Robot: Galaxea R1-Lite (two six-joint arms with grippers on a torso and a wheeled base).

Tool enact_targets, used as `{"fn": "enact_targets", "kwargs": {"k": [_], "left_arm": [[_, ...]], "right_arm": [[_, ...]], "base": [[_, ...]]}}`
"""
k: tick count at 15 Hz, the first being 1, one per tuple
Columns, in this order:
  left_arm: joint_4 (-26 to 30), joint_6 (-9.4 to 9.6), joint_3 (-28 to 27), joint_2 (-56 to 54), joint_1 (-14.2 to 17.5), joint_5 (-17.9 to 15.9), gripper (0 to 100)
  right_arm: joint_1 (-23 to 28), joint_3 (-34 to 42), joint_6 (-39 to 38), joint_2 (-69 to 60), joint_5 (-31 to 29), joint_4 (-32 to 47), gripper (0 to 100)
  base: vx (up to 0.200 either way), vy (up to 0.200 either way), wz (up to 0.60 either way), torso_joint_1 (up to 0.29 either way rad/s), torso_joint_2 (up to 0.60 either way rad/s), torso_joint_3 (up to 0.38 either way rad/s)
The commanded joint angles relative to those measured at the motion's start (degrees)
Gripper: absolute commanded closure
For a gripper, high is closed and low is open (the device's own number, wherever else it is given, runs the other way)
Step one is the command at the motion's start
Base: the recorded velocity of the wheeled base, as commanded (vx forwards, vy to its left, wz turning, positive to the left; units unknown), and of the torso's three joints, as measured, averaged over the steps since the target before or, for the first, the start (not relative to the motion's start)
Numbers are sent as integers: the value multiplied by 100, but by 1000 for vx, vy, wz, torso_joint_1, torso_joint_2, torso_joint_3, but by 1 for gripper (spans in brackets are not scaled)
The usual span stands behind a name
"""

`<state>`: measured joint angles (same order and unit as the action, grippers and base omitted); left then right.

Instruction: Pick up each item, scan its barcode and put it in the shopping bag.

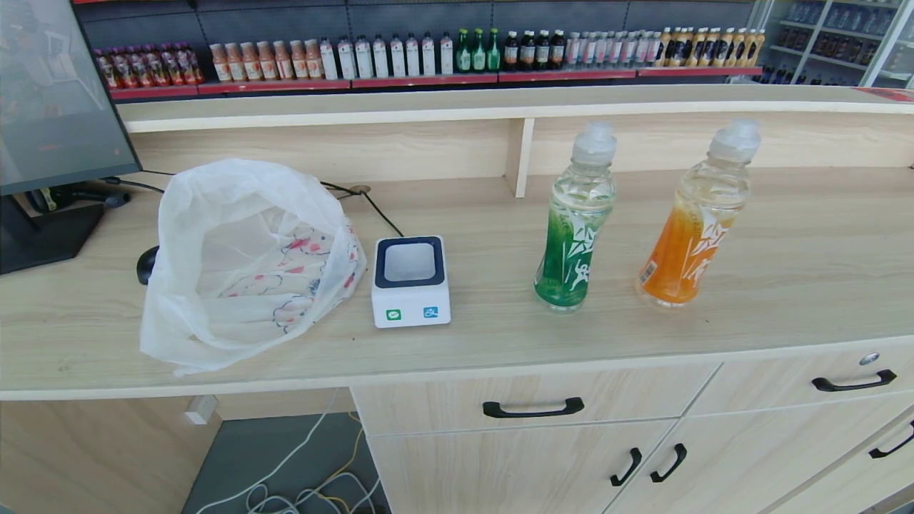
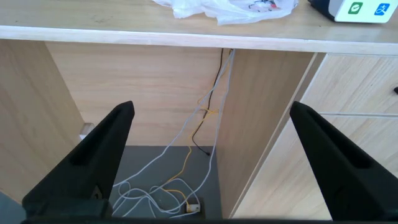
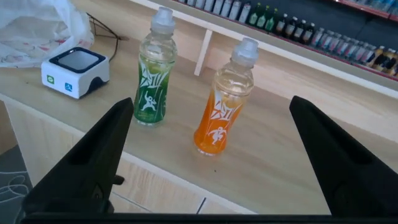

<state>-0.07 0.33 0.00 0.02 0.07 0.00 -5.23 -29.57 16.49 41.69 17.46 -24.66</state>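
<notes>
We're seeing both bottles standing upright on the counter (image 1: 500,343), untouched. The green bottle (image 1: 575,228) is sitting right of centre, nearer the front edge than the back ledge. The orange bottle (image 1: 692,228) is standing near it, toward the right end, and the two aren't touching.

The scanner (image 1: 410,282) is sitting near the front edge at about mid-counter, window facing up. The shopping bag (image 1: 243,264) is lying just beside it toward the left end, with its mouth gaping open (the bag's side looks to be touching the scanner, but we can't tell for sure).

The right gripper (image 3: 211,109) is hanging off the counter's front edge and above it. Its fingers (image 3: 93,162) are spread wide and gripping nothing. Both bottles are showing beyond them, well apart from the tips, with the orange one nearer the centreline.

The left gripper (image 2: 211,118) is sitting off the front edge and above it, at the bag end. Its fingers (image 2: 93,162) are also spread wide with nothing between them. It's facing the open bay under the counter, where loose cables (image 2: 186,180) are trailing down to the floor.
</notes>
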Motion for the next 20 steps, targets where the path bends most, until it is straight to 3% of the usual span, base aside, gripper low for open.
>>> {"fn": "enact_targets", "kwargs": {"k": [1,3,6,7,8,9,11,20], "left_arm": [[-1,2,0,-2,1,9,0],[-1,2,0,-2,1,0,0],[-1,2,0,-2,1,0,0],[-1,2,0,-2,1,9,0],[-1,2,0,-2,1,9,0],[-1,2,0,-2,1,0,0],[-1,2,0,-2,1,0,0],[-1,2,0,-2,1,9,0]], "right_arm": [[-154,171,3,1043,-41,-1041,0],[-461,163,3,1517,-445,-1638,0],[-2659,189,-234,2924,-2563,-3458,0],[-2984,180,-305,3161,-2879,-3783,0],[-2984,180,-305,3161,-2879,-3783,0],[-3476,233,-568,3838,-3460,-4706,0],[-3476,233,-911,4049,-3495,-4776,0],[-3353,549,-1096,4453,-3495,-5022,0]], "base": [[0,0,0,0,0,0],[0,0,0,0,0,0],[0,0,0,0,0,0],[0,0,0,0,0,0],[0,0,0,0,0,0],[0,0,0,0,0,0],[0,0,0,0,0,0],[0,0,0,0,0,0]]}}
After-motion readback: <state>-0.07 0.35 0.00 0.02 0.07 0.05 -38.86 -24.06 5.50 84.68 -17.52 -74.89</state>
